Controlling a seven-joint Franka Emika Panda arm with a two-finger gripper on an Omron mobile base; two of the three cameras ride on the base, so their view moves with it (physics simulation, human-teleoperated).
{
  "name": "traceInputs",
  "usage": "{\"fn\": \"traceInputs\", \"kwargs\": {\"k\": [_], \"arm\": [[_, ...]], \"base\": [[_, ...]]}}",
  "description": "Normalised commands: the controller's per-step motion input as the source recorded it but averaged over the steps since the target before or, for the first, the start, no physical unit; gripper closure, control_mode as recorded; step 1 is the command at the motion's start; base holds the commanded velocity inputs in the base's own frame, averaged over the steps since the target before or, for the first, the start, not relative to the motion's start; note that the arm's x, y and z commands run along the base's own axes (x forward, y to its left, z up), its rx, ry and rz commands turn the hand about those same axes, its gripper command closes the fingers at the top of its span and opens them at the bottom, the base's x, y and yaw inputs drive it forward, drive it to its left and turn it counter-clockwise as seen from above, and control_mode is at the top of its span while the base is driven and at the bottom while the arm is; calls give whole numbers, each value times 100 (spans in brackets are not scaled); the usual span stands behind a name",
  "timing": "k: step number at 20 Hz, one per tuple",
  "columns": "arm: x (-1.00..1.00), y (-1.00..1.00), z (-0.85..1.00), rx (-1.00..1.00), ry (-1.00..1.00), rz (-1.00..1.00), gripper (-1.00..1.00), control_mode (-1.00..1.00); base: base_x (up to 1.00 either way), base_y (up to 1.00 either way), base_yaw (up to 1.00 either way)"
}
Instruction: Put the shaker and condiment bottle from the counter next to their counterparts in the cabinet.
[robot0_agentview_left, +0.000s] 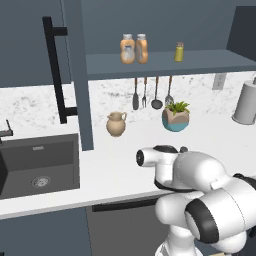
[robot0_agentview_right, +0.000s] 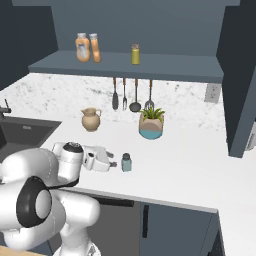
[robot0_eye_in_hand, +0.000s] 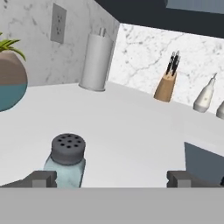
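The shaker (robot0_agentview_right: 126, 162) (robot0_eye_in_hand: 68, 161), a squat blue-grey jar with a dark perforated cap, stands upright on the white counter (robot0_agentview_right: 190, 165) near its front edge. My gripper (robot0_agentview_right: 114, 163) (robot0_eye_in_hand: 111, 179) lies low and level over the counter, open, with the shaker just ahead of its tips, close to the left fingertip (robot0_eye_in_hand: 41, 178). Nothing is held. On the cabinet shelf (robot0_agentview_left: 165, 62) two orange bottles stand side by side: the condiment bottle (robot0_agentview_left: 142, 48) (robot0_agentview_right: 95, 48) on the right, its labelled counterpart (robot0_agentview_left: 128, 48) (robot0_agentview_right: 82, 47) on the left. A yellow shaker (robot0_agentview_left: 179, 52) (robot0_agentview_right: 135, 54) stands further right.
A tan jug (robot0_agentview_right: 90, 119) and a potted plant (robot0_agentview_right: 151, 123) stand by the back wall under hanging utensils (robot0_agentview_right: 131, 95). The sink (robot0_agentview_left: 40, 165) is at the left. A paper towel roll (robot0_eye_in_hand: 96, 61), knife block (robot0_eye_in_hand: 167, 85) and white bottle (robot0_eye_in_hand: 204, 97) lie beyond. Open cabinet doors (robot0_agentview_left: 75, 75) (robot0_agentview_right: 242, 100) flank the shelf.
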Motion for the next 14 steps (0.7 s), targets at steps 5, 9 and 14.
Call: {"fn": "traceInputs", "kwargs": {"k": [5,9,14], "arm": [[0,0,0,1,-5,4,-100,-100],[0,0,-27,3,-1,1,-100,-100],[-4,0,-9,5,-1,0,-100,-100]], "base": [[0,0,0],[0,0,0],[0,0,0]]}}
